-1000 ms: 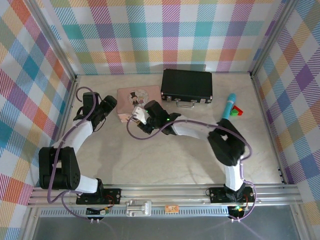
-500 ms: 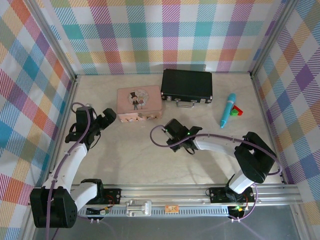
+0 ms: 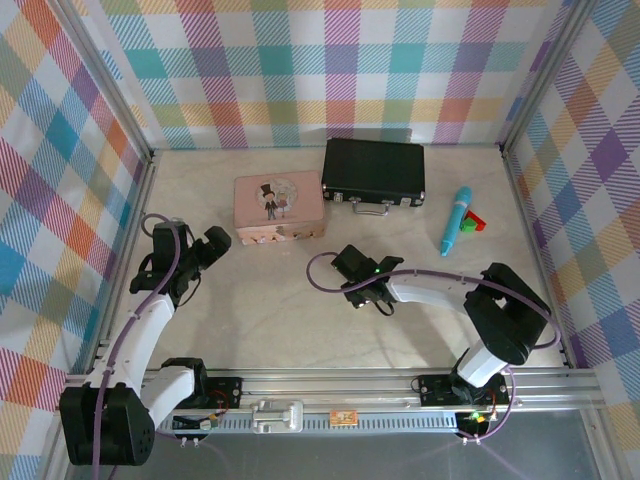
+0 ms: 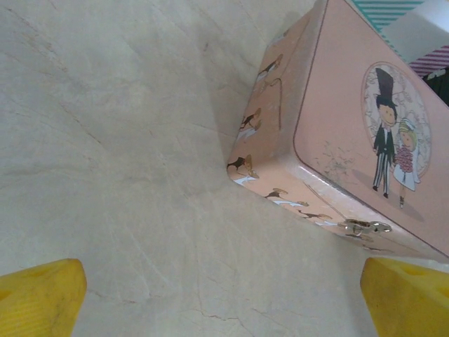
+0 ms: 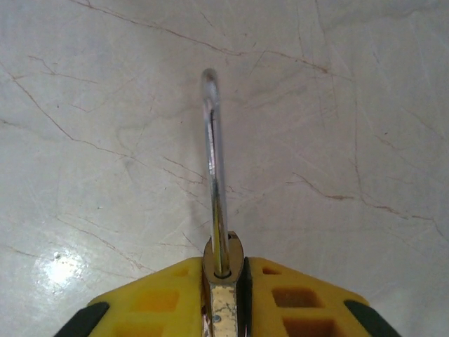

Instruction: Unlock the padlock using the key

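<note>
Brass is seen between the yellow fingers of the right gripper [image 5: 223, 272]: the tiny brass-yellow padlock [image 5: 223, 300] is clamped there by its body, with a finger pressed close against each flank. Its thin silvery shackle [image 5: 212, 158] is presented edge-on and pointed straight out past the fingertips, over the pale, veined, marble-patterned tabletop [image 3: 300, 330]. Whether the loop's tip is touching that surface cannot be told. From overhead, the right arm is seen stretched leftward across the middle of the table, with its claw low and near the front right corner of the pink rectangular tin [image 3: 278, 205], but apart from it.

The left gripper [image 4: 224, 302] is spread fully wide, with nothing between its yellow fingertips. It is aimed at the tin's near left corner and separated from it by bare tabletop. A small brass clasp [image 4: 365, 227] is mounted on the tin's front wall. A black hard case [image 3: 373, 170] is set to the right of the tin, and a blue pen [image 3: 457, 220] beside a red-and-green block [image 3: 476, 222] is laid further right.
</note>
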{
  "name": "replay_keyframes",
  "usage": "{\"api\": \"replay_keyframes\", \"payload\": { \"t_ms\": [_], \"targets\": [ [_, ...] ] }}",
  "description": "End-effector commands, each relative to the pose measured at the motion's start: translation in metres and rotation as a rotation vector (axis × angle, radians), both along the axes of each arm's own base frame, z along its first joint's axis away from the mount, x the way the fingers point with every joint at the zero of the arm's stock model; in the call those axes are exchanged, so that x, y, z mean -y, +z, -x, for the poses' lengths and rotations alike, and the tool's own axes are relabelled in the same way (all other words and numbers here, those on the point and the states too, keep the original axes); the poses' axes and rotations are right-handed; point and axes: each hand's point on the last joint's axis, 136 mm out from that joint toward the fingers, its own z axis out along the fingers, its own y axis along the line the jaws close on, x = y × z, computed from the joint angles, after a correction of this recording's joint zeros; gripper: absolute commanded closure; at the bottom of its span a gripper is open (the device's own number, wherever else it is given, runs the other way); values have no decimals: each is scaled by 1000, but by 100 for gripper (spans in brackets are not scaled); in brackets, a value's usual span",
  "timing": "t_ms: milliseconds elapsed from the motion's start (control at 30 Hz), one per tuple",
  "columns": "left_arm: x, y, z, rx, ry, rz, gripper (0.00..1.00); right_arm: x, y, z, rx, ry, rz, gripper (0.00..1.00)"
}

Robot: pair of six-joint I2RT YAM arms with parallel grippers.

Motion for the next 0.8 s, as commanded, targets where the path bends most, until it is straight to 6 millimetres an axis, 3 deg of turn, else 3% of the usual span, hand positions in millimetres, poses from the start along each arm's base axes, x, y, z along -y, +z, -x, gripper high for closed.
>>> {"api": "replay_keyframes", "payload": {
  "t_ms": [0,100,200,333,467,533,667,767],
  "targets": [
    [-8,8,1,13,15,-45,0,-14,14,-4,3,-26,-70,68],
    [-13,13,-2,26,37,-65,0,-19,36,-8,43,-13,-123,53],
    [-20,15,-5,32,68,-90,0,-18,62,-17,89,-9,-176,48],
    [-33,12,-11,19,107,-157,0,5,94,-48,138,-72,-269,40],
    [-49,3,-23,-17,127,-276,0,68,114,-95,258,-217,-265,28],
    [-57,2,-36,5,129,-344,2,103,116,-117,310,-285,-249,27],
    [-77,-5,-48,44,175,-489,4,179,99,-146,353,-476,-234,26],
    [-72,-13,-56,105,138,-505,4,219,82,-155,420,-559,-202,25]
  ]
}}
